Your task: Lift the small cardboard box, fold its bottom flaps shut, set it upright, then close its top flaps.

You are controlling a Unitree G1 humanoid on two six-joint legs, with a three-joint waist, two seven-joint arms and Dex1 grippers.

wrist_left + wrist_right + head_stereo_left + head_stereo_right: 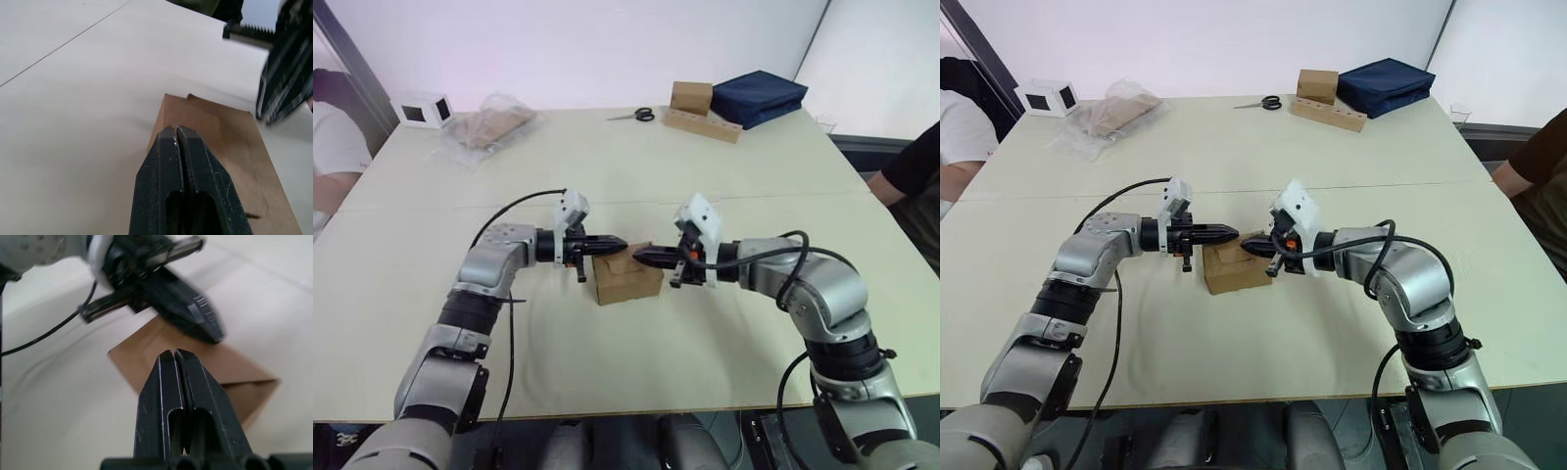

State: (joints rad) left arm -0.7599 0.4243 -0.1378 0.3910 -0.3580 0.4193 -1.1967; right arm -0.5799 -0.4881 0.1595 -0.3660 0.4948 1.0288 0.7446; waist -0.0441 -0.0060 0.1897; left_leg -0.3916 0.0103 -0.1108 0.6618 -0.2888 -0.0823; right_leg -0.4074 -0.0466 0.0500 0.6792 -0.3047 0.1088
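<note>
The small cardboard box (627, 281) stands on the pale table (636, 352) between my two arms. Its top flaps (142, 357) lie almost flat over it, and one edge near the middle stands slightly raised. The bottom flaps are hidden underneath. My left gripper (622, 242) is shut and empty, its tip just over the box's left top edge; in the left wrist view this tip (176, 128) hovers above the brown top (220, 142). My right gripper (639, 257) is shut too, with its tip (174, 352) over the top from the right. The two tips nearly meet.
At the table's far side are a white box with dark windows (423, 110), a plastic bag of brown items (494, 125), scissors (634, 115), a brown cube on a holed strip (700, 110) and a dark blue bag (759, 96). One person sits at the left edge (328, 147), another at the right (915, 162).
</note>
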